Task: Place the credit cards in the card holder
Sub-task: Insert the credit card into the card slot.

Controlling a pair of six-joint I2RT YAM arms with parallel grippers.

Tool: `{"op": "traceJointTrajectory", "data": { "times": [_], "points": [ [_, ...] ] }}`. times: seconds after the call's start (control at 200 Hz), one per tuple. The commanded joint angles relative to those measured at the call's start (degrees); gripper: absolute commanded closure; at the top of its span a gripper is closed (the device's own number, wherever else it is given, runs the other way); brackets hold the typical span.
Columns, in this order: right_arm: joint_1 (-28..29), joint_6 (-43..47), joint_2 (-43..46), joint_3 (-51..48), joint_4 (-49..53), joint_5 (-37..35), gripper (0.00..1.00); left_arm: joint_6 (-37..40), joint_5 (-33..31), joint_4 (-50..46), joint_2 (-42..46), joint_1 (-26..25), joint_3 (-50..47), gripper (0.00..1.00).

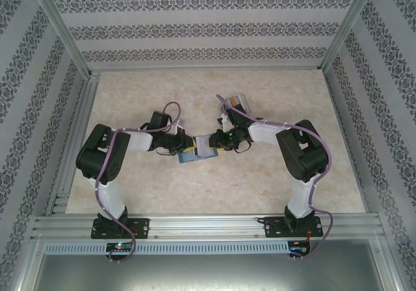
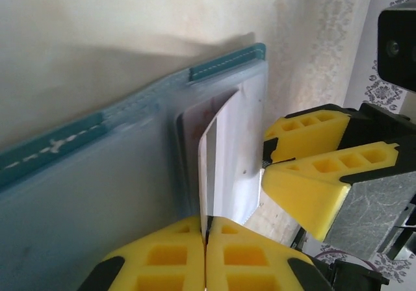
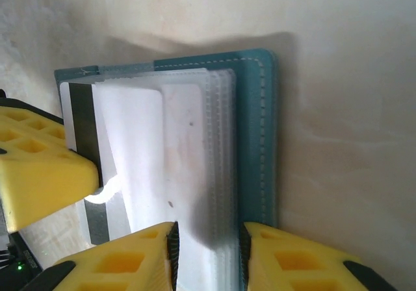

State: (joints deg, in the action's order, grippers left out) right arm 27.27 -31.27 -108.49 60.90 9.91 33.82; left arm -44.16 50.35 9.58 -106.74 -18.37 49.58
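Observation:
The teal card holder (image 3: 257, 128) lies open on the table, its clear sleeves (image 3: 218, 148) fanned up. My right gripper (image 3: 208, 238) is part open over the sleeve stack and the teal cover at their near edge. My left gripper (image 2: 207, 229) is shut on a thin pale credit card (image 2: 209, 167), held edge-on against the sleeves. In the right wrist view that card's dark stripe (image 3: 84, 119) sits by the left gripper's yellow finger (image 3: 39, 174). From above, both grippers meet over the holder (image 1: 188, 156) at mid-table. Other cards are hidden.
The beige tabletop (image 1: 214, 96) stretches out around the holder. Aluminium frame rails (image 1: 65, 167) and patterned walls close in the sides and back. A small grey object (image 1: 242, 101) lies behind the right arm's wrist.

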Motion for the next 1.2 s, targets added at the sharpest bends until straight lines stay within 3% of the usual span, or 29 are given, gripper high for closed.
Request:
{"op": "traceJointTrajectory", "data": {
  "times": [0.0, 0.15, 0.315, 0.465, 0.754, 1.034, 1.199],
  "points": [
    [0.7, 0.6, -1.0, 1.5, 0.5, -0.2, 0.66, 0.7, -3.9, -4.5, -1.8, -1.6, 1.7, 0.89],
    [0.8, 0.6, -1.1, 1.3, 0.6, -0.4, 0.66, 4.1, -9.2, -12.7, -0.9, -3.7, 4.5, 0.74],
    [0.8, 0.9, -1.0, 1.4, 0.8, -0.5, 0.66, 5.5, -12.0, -16.6, -1.1, -4.1, 5.4, 0.66],
    [0.8, 1.0, -0.9, 1.2, 0.9, -0.5, 0.66, 6.7, -13.6, -20.3, -0.2, -4.3, 7.1, 0.63],
    [0.8, 1.5, -0.4, 1.0, 1.3, -1.0, 0.66, 13.6, -23.6, -38.1, 2.1, -6.2, 14.3, 0.54],
    [0.8, 1.6, -0.3, 1.1, 1.5, -1.0, 0.66, 13.9, -28.6, -42.2, 2.0, -8.9, 17.3, 0.5],
    [0.9, 1.8, 0.2, 0.8, 1.9, -1.2, 0.66, 14.1, -35.3, -49.4, 0.7, -11.5, 22.2, 0.48]
  ]
}}
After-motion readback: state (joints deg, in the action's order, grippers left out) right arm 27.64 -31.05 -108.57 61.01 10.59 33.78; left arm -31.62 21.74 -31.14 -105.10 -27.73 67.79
